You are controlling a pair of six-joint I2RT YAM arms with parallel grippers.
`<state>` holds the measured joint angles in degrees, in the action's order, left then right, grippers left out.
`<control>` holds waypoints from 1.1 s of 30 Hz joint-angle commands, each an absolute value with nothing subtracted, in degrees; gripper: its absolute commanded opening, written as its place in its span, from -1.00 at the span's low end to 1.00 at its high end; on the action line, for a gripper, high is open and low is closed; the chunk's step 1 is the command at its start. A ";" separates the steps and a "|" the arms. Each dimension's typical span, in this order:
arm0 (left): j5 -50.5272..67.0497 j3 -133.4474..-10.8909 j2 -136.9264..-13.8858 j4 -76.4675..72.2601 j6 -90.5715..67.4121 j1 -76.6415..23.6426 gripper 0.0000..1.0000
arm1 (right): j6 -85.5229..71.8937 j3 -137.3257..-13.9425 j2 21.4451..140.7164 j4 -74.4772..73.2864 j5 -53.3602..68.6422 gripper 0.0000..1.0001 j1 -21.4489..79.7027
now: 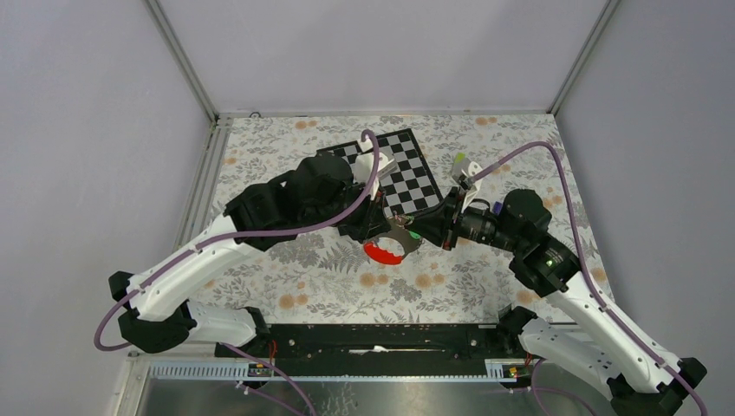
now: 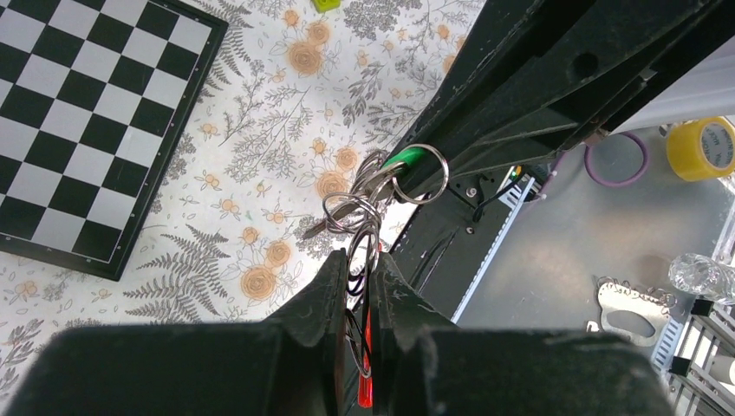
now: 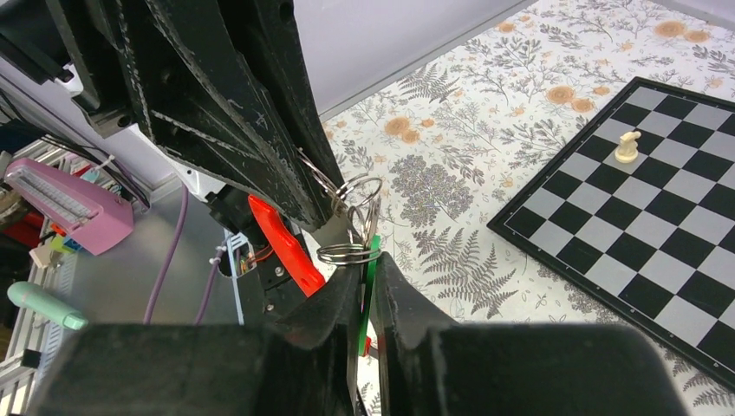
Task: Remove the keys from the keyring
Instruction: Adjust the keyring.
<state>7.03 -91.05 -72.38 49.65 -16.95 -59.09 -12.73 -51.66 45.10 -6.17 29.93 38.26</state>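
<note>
The keyring (image 2: 374, 201), a cluster of thin silvery rings, hangs in the air between my two grippers above the flowered table. My left gripper (image 2: 357, 260) is shut on its wire loops, with a red handle showing below the fingers. In the top view the handle shows as a red grip (image 1: 386, 253) below the left gripper (image 1: 395, 228). My right gripper (image 3: 371, 260) is shut on a green-headed key (image 3: 370, 286), which sits edge-on between its fingers with one ring (image 3: 347, 254) threaded through its top. The same green key (image 2: 406, 160) shows in the left wrist view. Other keys are hidden in the cluster.
A chessboard (image 1: 394, 173) lies behind the grippers, with a white chess piece (image 3: 626, 146) on it. A lime-green block (image 1: 457, 159) stands at its right. The black frame at the table's near edge (image 1: 373, 334) lies well in front of the grippers. A yellow tape roll (image 2: 700, 147) sits off the table.
</note>
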 commanded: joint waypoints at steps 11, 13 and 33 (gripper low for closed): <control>8.45 -96.03 -69.72 47.99 -18.10 -58.54 -1.00 | -16.19 -43.64 43.50 1.51 27.99 -0.63 37.75; 8.67 -95.99 -69.81 48.02 -18.17 -58.54 -1.00 | -16.39 -43.39 43.50 2.07 28.07 -0.73 37.79; 13.99 -95.36 -70.39 49.82 -14.20 -58.54 -1.00 | -17.53 -42.47 40.30 3.24 29.34 -0.46 37.72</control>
<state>9.06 -92.64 -71.40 52.99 -16.49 -58.35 -16.84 -43.09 41.45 0.56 28.12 37.89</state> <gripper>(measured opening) 0.091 0.223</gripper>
